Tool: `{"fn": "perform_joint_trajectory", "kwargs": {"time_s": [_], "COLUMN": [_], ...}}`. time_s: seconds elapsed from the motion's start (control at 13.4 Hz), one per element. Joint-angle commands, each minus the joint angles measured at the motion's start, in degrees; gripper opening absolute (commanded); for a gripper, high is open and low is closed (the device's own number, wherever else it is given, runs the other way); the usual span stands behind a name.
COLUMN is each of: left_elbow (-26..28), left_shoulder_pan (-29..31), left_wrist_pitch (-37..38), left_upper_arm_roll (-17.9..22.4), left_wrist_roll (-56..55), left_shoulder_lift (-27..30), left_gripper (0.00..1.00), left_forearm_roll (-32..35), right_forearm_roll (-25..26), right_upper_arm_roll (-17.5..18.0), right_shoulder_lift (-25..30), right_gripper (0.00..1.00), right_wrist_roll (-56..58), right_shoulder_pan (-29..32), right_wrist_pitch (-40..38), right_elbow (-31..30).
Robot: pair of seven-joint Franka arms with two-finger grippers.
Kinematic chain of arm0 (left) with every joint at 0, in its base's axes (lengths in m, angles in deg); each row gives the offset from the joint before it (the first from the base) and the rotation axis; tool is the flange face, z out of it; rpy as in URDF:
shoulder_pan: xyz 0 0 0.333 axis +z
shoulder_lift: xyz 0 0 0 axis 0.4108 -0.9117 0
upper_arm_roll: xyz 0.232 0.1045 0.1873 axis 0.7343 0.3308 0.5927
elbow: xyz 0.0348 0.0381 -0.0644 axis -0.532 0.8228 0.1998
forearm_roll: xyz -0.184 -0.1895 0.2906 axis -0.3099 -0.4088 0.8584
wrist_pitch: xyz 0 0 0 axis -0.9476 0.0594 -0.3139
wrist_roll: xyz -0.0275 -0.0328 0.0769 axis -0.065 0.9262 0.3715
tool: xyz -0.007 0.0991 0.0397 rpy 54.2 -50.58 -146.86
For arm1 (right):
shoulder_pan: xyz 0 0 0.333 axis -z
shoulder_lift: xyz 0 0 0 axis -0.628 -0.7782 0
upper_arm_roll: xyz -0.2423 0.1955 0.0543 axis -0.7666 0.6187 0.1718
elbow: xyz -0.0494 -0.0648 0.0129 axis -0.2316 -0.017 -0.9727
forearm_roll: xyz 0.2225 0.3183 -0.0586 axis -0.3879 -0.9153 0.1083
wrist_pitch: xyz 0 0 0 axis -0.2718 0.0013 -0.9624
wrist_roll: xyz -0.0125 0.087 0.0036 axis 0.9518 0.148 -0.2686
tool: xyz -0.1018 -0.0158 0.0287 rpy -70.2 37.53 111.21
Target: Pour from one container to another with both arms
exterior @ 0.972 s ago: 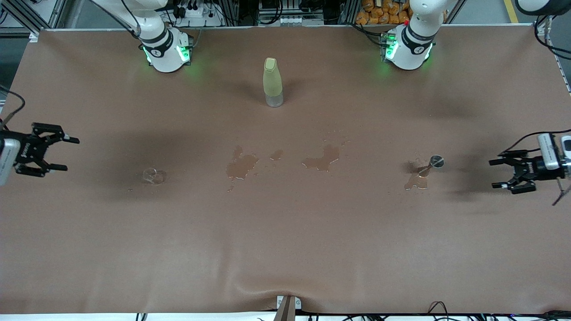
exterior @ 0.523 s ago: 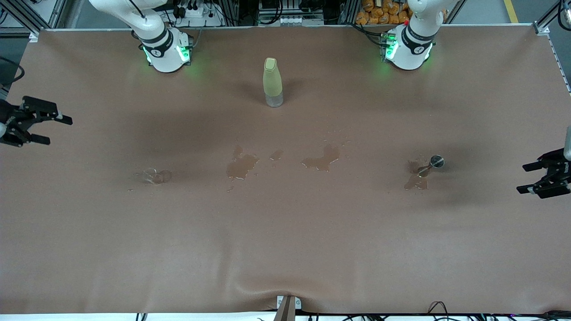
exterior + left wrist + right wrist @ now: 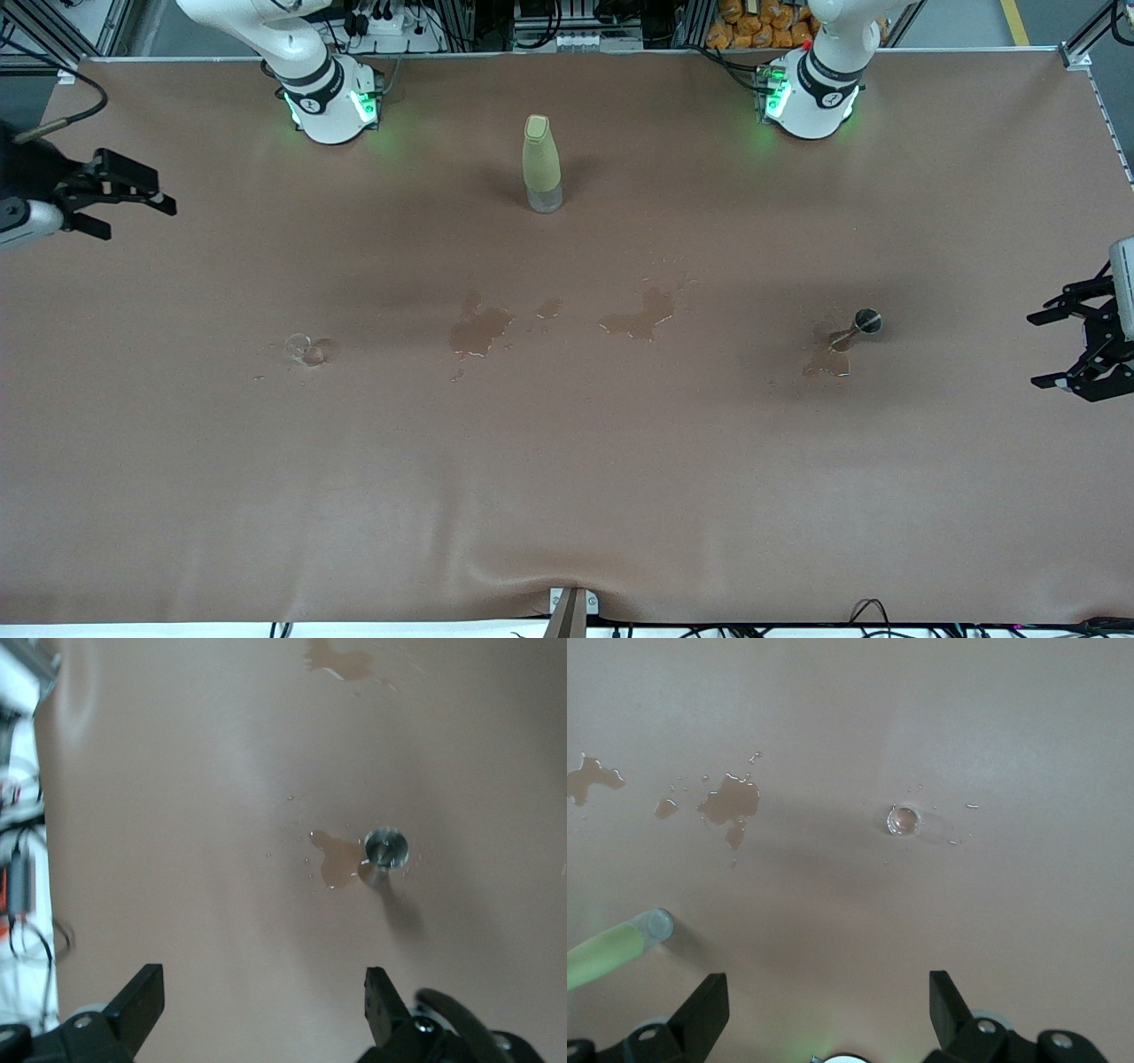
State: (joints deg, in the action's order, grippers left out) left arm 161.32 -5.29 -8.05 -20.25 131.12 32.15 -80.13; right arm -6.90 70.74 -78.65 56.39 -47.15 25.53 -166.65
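A yellow-green bottle [image 3: 541, 164] stands upright between the two arm bases, also seen as the bottle [image 3: 611, 952] in the right wrist view. A small clear glass [image 3: 306, 349] [image 3: 904, 821] stands toward the right arm's end. A small metal cup [image 3: 866, 321] [image 3: 386, 848] stands toward the left arm's end, beside a puddle [image 3: 828, 361]. My right gripper [image 3: 133, 211] [image 3: 828, 988] hangs open and empty over its table end. My left gripper [image 3: 1038, 350] [image 3: 263, 983] hangs open and empty over the table's end on its side.
Two brown puddles [image 3: 478, 330] [image 3: 640, 317] lie mid-table, nearer the front camera than the bottle. The brown table cover [image 3: 567, 496] wrinkles at its front edge. The arm bases [image 3: 330, 105] [image 3: 811, 97] stand along the table's back edge.
The right gripper swung away from the glass toward the bases' edge of the table. The left gripper drew back from the metal cup toward its table end. Both stayed open.
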Motion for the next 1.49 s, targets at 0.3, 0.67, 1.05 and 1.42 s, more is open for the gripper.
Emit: {"fn": "perform_joint_trajectory", "kwargs": {"time_s": [0.3,0.67,1.05,1.42], "left_elbow": [3.15,8.07,10.55,6.33], "left_shoulder_pan": [-3.58,-3.84,-3.85,-4.02], "left_wrist_pitch": [-2.91,-5.99,-6.97,-3.19], "left_upper_arm_roll": [-0.27,-2.98,-5.19,-6.16], "left_wrist_roll": [-36.51,-68.70,-89.38,-93.71], "left_shoulder_lift": [6.37,10.50,14.11,14.65], "left_gripper": [1.00,1.00,1.00,1.00], "left_forearm_roll": [5.43,8.48,14.38,16.15], "right_forearm_roll": [5.80,9.84,11.78,11.78], "right_upper_arm_roll": [15.67,15.58,20.76,20.77], "right_shoulder_lift": [1.70,0.21,0.21,0.12], "right_gripper": [1.00,1.00,1.00,1.00], "right_wrist_roll": [-4.58,-4.15,-4.67,-4.76], "right_shoulder_pan": [13.96,14.40,19.94,19.85], "right_wrist_pitch": [-1.62,-1.53,-1.10,-1.27], "right_elbow": [0.44,4.92,4.92,4.75]}}
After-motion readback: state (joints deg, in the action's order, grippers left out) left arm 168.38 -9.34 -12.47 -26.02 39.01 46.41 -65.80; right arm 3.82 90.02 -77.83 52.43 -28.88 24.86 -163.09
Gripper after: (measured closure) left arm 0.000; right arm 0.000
